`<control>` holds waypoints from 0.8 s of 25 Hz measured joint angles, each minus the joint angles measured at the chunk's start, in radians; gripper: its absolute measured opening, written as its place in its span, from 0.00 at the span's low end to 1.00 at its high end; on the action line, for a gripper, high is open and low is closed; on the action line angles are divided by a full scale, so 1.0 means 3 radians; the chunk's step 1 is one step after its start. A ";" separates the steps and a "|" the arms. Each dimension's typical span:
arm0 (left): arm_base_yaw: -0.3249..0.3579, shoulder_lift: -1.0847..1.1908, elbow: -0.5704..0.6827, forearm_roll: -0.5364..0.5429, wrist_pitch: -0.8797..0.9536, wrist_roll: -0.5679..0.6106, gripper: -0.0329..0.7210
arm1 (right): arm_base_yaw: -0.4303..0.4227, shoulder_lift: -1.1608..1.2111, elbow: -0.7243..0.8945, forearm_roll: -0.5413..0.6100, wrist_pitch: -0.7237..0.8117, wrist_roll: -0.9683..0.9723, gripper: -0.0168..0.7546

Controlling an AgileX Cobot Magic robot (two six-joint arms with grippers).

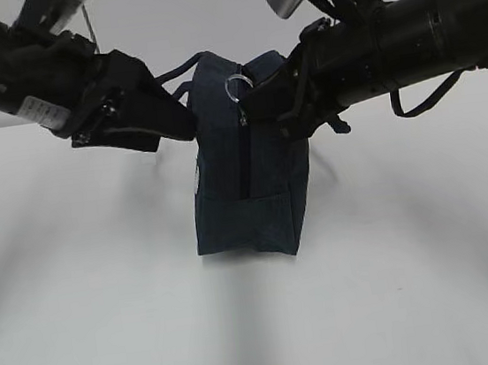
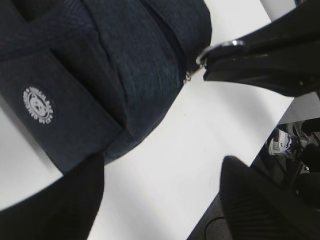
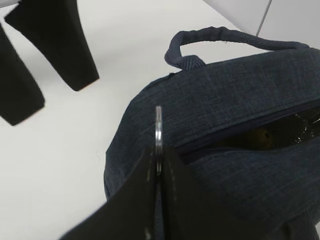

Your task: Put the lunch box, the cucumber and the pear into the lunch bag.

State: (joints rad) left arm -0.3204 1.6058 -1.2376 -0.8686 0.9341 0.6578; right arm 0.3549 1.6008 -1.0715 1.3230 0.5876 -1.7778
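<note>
Lunch bag: we see the dark navy lunch bag (image 1: 244,169) standing upright on the white table (image 1: 101,325), narrow end toward the exterior camera, zipper running down that end
Handles: one padded loop handle (image 3: 225,39) arches over the top of the bag in the right wrist view
Logo: a small white round logo (image 2: 38,105) shows on the side panel in the left wrist view
Ring pull: the metal ring pull (image 1: 238,86) sits at the top of the zipper, near the upper edge of the bag
Right gripper: we find the right gripper (image 3: 158,165) with its fingers pressed together, clamped on the ring pull, which stands edge-on between them
Left gripper: the left gripper (image 1: 181,117) is at the upper left side of the bag; its fingers (image 2: 65,200) are spread apart in the left wrist view, with mostly white table showing between them
Bag opening: the zipper is partly open along the top; silver foil lining (image 3: 302,125) shows inside
Pear: a yellowish rounded shape (image 3: 257,137), which we take to be the pear, lies inside the opening
Lunch box, cucumber: not visible in any view
</note>
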 joint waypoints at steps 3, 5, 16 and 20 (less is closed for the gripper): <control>0.0000 0.0146 0.0000 -0.0146 -0.0057 0.0255 0.69 | 0.0000 0.0000 0.0000 0.0006 0.0000 0.0008 0.00; 0.0000 0.0225 0.0000 -0.0195 -0.0094 0.0346 0.69 | 0.0000 0.0000 0.0000 0.0006 0.0000 0.0008 0.00; 0.0000 0.0526 0.0000 -0.0571 -0.0267 0.0712 0.69 | 0.0000 0.0000 -0.0001 0.0006 0.0000 0.0021 0.00; 0.0000 0.0526 0.0000 -0.0612 -0.0300 0.0799 0.69 | 0.0000 0.0000 -0.0001 0.0006 0.0000 0.0041 0.00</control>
State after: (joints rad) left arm -0.3204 1.7636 -1.2376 -1.0522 0.8442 0.8974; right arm 0.3549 1.6008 -1.0719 1.3248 0.5876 -1.7653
